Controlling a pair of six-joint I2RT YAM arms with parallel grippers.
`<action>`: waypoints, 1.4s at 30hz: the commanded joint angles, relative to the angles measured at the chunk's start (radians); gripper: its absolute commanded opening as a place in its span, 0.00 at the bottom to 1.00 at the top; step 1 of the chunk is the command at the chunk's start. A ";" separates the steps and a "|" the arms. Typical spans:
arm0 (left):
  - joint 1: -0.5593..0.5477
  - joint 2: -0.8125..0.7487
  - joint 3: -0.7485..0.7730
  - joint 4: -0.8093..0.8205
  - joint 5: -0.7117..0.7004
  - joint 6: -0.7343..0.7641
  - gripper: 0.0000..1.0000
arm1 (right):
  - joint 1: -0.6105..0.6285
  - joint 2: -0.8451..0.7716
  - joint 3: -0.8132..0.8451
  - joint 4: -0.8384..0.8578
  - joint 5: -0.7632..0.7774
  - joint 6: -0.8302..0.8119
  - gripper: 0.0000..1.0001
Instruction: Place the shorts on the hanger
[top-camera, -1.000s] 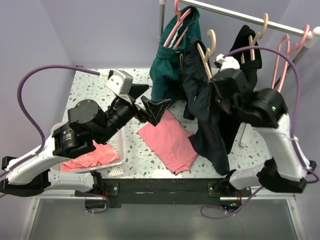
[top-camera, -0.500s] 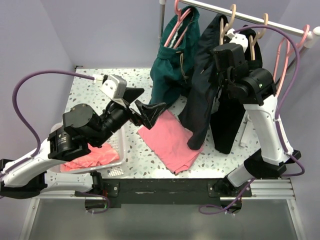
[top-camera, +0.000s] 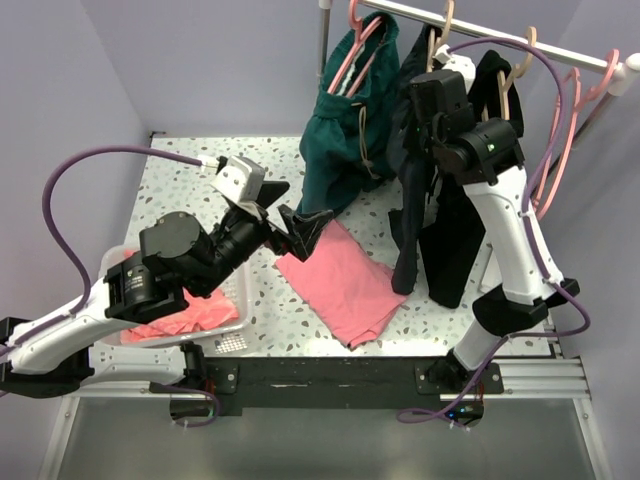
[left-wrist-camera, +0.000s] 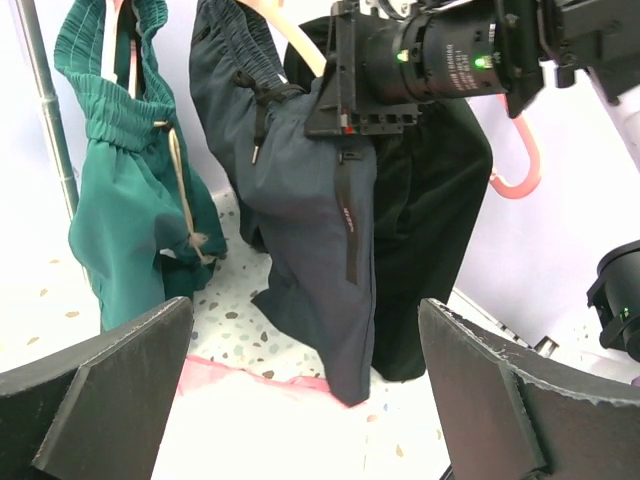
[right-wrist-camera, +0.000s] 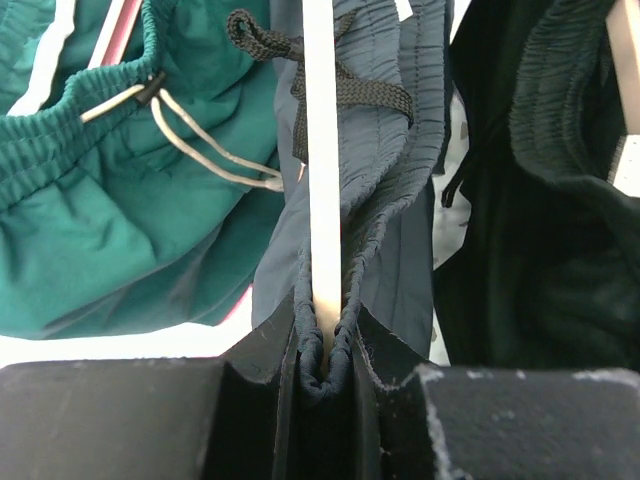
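The dark navy shorts (top-camera: 408, 205) hang over the beige hanger (top-camera: 441, 28), whose hook is up at the rail. My right gripper (top-camera: 432, 98) is shut on the hanger and the gathered waistband. In the right wrist view the jaws (right-wrist-camera: 325, 360) pinch the pale hanger bar (right-wrist-camera: 322, 180) with the shorts' waistband (right-wrist-camera: 400, 110) folded round it. The left wrist view shows the shorts (left-wrist-camera: 310, 200) hanging beneath the right gripper (left-wrist-camera: 345, 80). My left gripper (top-camera: 297, 216) is open and empty, high above the table, facing the shorts; its fingers (left-wrist-camera: 110, 390) frame that view.
A rail (top-camera: 500, 36) crosses the top. On it hang a teal garment (top-camera: 345, 125) on a pink hanger, a black garment (top-camera: 468, 235) on a beige hanger, and pink hangers (top-camera: 566, 105). A pink cloth (top-camera: 340, 282) lies mid-table. A white basket (top-camera: 238, 300) holds more pink cloth.
My right arm has lifted the hanger with the shorts up and back to the rail, between the teal and black garments. My left arm shifted slightly and stays open.
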 joint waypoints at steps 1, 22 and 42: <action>-0.002 -0.022 -0.013 0.042 -0.024 0.014 1.00 | -0.018 -0.006 0.051 0.138 0.017 -0.009 0.00; -0.001 -0.046 -0.136 0.066 -0.072 -0.021 1.00 | -0.076 -0.060 -0.178 0.261 -0.103 -0.050 0.00; 0.146 0.075 -0.138 -0.107 0.029 -0.140 1.00 | -0.077 -0.340 -0.477 0.367 -0.272 -0.038 0.98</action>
